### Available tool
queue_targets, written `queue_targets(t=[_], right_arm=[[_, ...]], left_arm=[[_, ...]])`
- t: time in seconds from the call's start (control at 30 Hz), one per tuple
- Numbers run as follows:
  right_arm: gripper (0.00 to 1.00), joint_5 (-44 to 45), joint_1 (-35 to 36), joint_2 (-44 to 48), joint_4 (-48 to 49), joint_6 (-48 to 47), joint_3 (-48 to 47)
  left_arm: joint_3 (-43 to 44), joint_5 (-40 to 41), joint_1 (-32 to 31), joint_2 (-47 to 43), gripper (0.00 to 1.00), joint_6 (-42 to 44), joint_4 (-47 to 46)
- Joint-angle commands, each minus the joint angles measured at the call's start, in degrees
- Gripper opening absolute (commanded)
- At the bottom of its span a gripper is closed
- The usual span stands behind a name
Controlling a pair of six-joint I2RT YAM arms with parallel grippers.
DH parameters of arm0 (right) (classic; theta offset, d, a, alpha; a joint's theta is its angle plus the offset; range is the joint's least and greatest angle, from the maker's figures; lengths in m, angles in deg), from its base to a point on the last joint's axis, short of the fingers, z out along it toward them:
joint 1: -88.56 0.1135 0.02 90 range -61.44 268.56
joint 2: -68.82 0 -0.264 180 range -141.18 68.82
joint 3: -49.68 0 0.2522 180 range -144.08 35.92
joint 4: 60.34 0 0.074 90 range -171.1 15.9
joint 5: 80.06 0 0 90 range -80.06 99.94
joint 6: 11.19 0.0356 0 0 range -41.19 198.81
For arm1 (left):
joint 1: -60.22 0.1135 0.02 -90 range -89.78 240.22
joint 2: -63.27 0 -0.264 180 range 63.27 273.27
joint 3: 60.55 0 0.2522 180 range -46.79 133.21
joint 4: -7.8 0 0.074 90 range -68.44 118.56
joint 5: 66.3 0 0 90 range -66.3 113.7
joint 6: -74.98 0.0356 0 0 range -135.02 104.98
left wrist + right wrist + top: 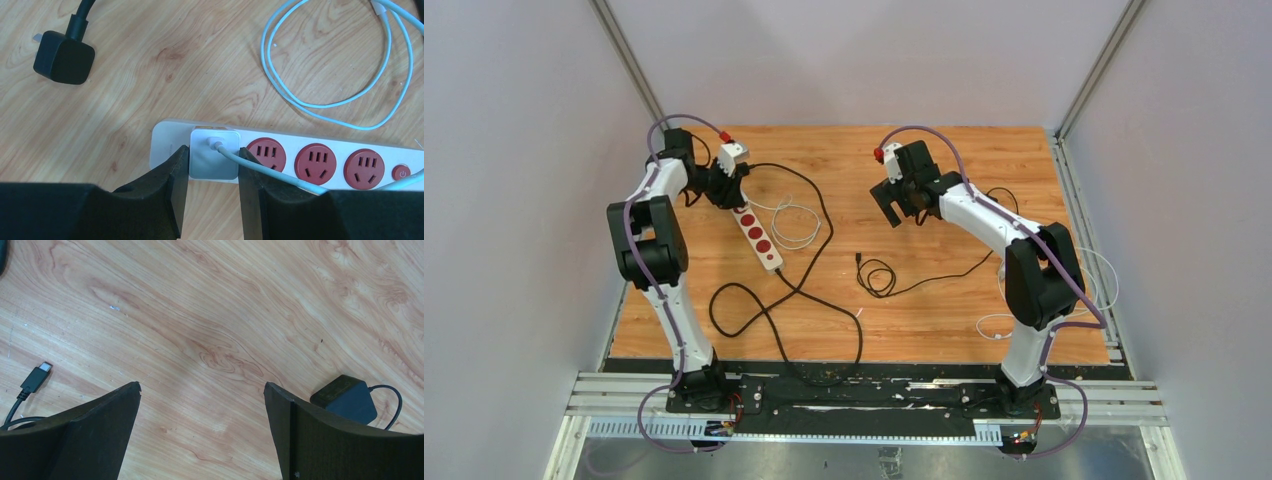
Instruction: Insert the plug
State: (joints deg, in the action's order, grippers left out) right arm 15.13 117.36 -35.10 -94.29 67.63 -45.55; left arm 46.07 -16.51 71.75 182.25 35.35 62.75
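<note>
Left wrist view: your left pincer (214, 152) is clenched on the white plug (212, 162), with one finger (172, 180) against its left side and the other against its right. The plug sits on the end of the power strip (165, 145), squarely between the fingertips. You cannot tell from here whether it is pushed fully home. The strip's three red sockets and its red button (401, 172) run off to the right of the pincer. A white cable (272, 172) leaves the plug and crosses the right finger. Ahead of the pincer and to the right, a white coil (370, 128) lies on the table (150, 65). Ahead and far to the left lies a black plug (64, 56), well apart from the strip.

Right wrist view: your right pincer (202, 386) is released, its fingers spread wide with only bare wood between them. A USB-C connector (36, 377) lies just outside the left finger. A black adapter (345, 399) lies just beyond the right finger.

Top view: the left pincer (736, 200) is down at the far end of the strip and hides the plug. The right pincer (889, 210) is well apart from the strip. Behind it, towards the bases, lies a small black cable loop (876, 275).
</note>
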Motion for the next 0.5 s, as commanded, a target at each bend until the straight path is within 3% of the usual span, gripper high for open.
queue_targets(t=[0.0,0.17,0.47], right_arm=[[1.00,0.9,0.7,0.6,1.0,-1.5,0.5],[1.00,0.5,0.7,0.5,1.6,-2.2,0.5],[1.00,1.4,0.7,1.7,2.4,-3.6,-0.1]], left_arm=[[-6.4,11.3,-0.2,3.6,0.00,-1.7,2.4],[-11.8,9.9,1.7,0.4,0.00,1.2,0.0],[-8.4,6.0,1.7,2.0,0.00,-0.1,0.0]])
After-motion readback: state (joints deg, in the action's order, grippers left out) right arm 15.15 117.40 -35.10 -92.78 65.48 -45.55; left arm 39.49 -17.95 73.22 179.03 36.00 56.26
